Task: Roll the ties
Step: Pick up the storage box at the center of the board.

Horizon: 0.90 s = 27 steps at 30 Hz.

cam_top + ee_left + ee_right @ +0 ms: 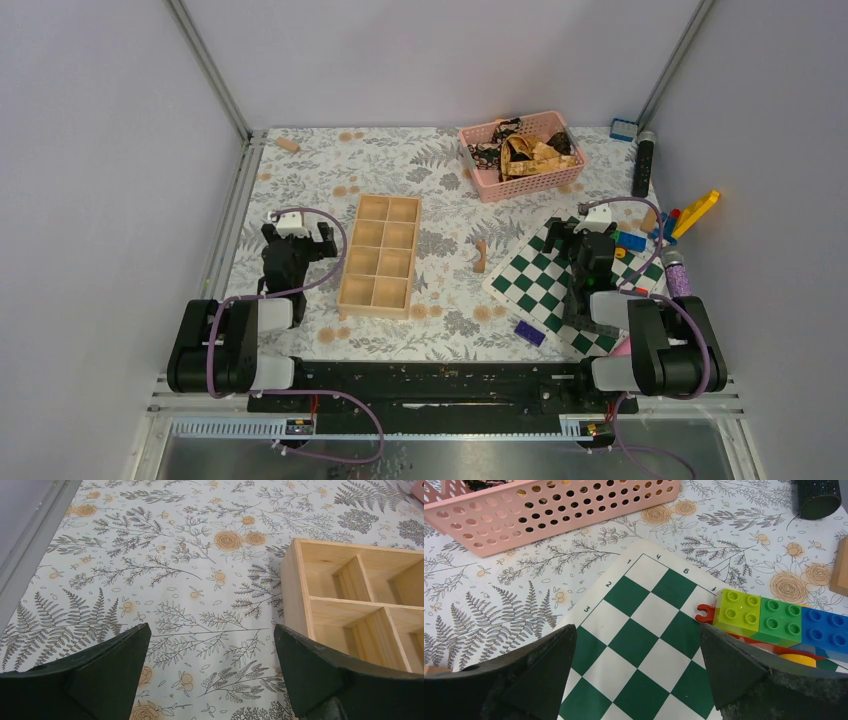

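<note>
Far back on the counter [440, 180], right of centre, the ties [530, 152] lie heaped in a pink basket [522, 187]. The golden one sits tangled among the dark ones, and none is rolled yet. Both my grippers are well short of them and hold nothing. My right gripper [636, 630] hangs spread wide over a checkered board [659, 587], with toy bricks [769, 617] just beside it. My left gripper [211, 630], equally spread, hovers over bare cloth next to a wooden tray [295, 580].

The heap is what worries me. If I pinch one tie, I expect the others to come up with it, or the light basket to slide or tip. The shiny golden fabric looks likely to slip from my fingers. A low reach from the right could also knock the bricks or shift the board.
</note>
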Available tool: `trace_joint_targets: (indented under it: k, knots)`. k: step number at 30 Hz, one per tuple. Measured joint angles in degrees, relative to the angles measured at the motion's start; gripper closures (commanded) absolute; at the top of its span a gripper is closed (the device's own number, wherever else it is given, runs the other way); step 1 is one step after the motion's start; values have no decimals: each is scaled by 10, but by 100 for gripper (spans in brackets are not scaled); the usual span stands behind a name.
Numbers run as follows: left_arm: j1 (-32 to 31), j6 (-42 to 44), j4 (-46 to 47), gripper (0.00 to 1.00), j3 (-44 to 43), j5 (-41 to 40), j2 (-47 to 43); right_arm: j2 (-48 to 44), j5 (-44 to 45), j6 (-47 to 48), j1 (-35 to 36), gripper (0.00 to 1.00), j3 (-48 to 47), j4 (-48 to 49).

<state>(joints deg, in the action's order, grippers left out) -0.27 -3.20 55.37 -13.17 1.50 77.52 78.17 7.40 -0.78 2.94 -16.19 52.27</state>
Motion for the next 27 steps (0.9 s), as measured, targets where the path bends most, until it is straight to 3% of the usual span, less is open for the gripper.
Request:
trace_joint_targets:
  k: [20,23,27]
  knots:
    - [-14,5,-6,1,0,-26,-3,0,0,0,0,1,1,8]
    - [-72,18,-88,1,-26,-104,-38,-7,6,-5,0,1,-4,-17]
    - [-123,10,-266,1,-174,-174,-76,-40,19,-13,0,1,-75,-155]
